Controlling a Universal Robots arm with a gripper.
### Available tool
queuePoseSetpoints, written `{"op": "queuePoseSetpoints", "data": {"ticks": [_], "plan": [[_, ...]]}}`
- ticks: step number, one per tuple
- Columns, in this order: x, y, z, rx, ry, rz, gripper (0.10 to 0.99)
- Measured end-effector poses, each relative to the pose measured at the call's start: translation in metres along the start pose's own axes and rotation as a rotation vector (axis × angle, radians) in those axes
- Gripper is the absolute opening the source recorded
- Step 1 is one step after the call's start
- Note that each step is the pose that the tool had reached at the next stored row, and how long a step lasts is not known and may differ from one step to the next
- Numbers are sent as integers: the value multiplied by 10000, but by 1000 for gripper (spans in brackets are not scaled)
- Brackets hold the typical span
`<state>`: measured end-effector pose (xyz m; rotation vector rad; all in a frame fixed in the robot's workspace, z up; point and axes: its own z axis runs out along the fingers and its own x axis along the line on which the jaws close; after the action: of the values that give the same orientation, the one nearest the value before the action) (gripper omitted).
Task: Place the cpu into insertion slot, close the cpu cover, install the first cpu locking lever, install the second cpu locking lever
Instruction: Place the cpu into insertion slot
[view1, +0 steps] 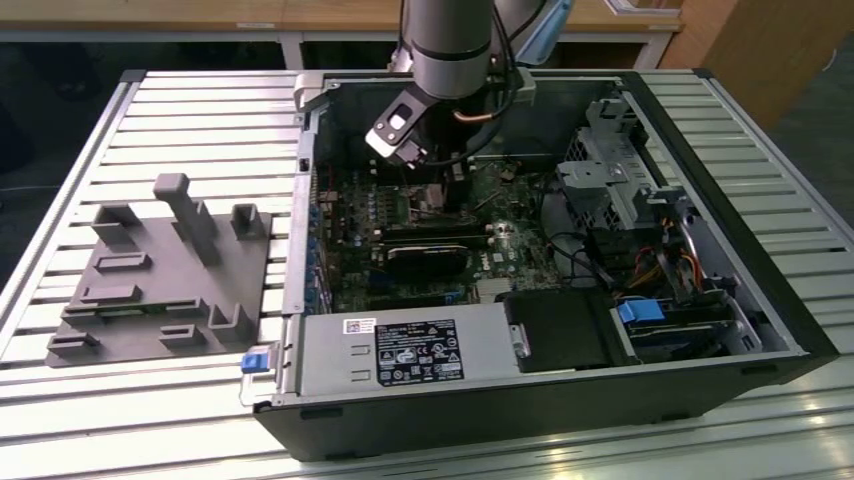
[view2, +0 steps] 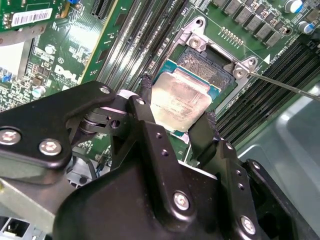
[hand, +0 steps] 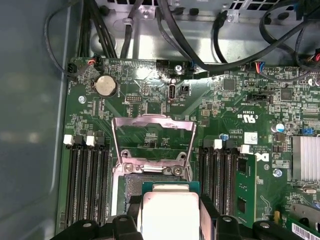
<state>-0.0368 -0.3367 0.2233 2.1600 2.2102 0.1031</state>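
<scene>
My gripper (view2: 178, 102) is shut on the cpu (view2: 182, 100), a flat square chip with a silver-grey top and a green edge. Its black fingers (view2: 146, 90) press on two opposite sides of the chip. The cpu hangs just above the insertion slot (view2: 212, 67), covering part of the dark pin field. In the first wrist view the cpu (hand: 170, 210) sits over the near part of the insertion slot (hand: 131, 184), and the cpu cover (hand: 152, 121) stands raised behind it. A thin locking lever (view2: 285, 85) sticks out beside the socket. In the exterior view the gripper (view1: 427, 165) reaches down into the open computer case (view1: 747, 290).
Long black memory slots (hand: 87, 180) flank the socket on both sides. Black cables (hand: 200, 45) run along the case wall. A power supply (view1: 400, 350), a black block (view1: 434, 262) and a drive cage (view1: 614, 170) fill the case. A grey fixture (view1: 160, 270) lies on the exterior view's left.
</scene>
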Motion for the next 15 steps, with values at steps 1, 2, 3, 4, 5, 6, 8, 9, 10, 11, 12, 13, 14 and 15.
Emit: {"op": "queuePoseSetpoints", "data": {"ticks": [1, 2, 3, 4, 5, 6, 8, 9, 10, 11, 12, 13, 14, 15], "plan": [[0, -1, 4, -1, 1, -1, 541], [0, -2, 8, -1, 2, -1, 541], [0, -3, 14, -1, 2, -2, 541], [0, -4, 20, 0, 0, -1, 541], [0, -5, 27, -1, 1, 0, 541], [1, -5, 34, -1, 1, 0, 541], [6, -7, 46, -1, 1, 1, 541], [9, -8, 52, 0, 0, 1, 541], [14, -8, 58, 0, -1, -1, 541], [20, -9, 65, -1, 1, 0, 541], [25, -9, 72, -2, 2, -1, 541], [30, -11, 79, -1, 2, 0, 541], [32, -13, 85, -1, 1, -1, 541], [35, -16, 92, 0, 1, 0, 541]]}}
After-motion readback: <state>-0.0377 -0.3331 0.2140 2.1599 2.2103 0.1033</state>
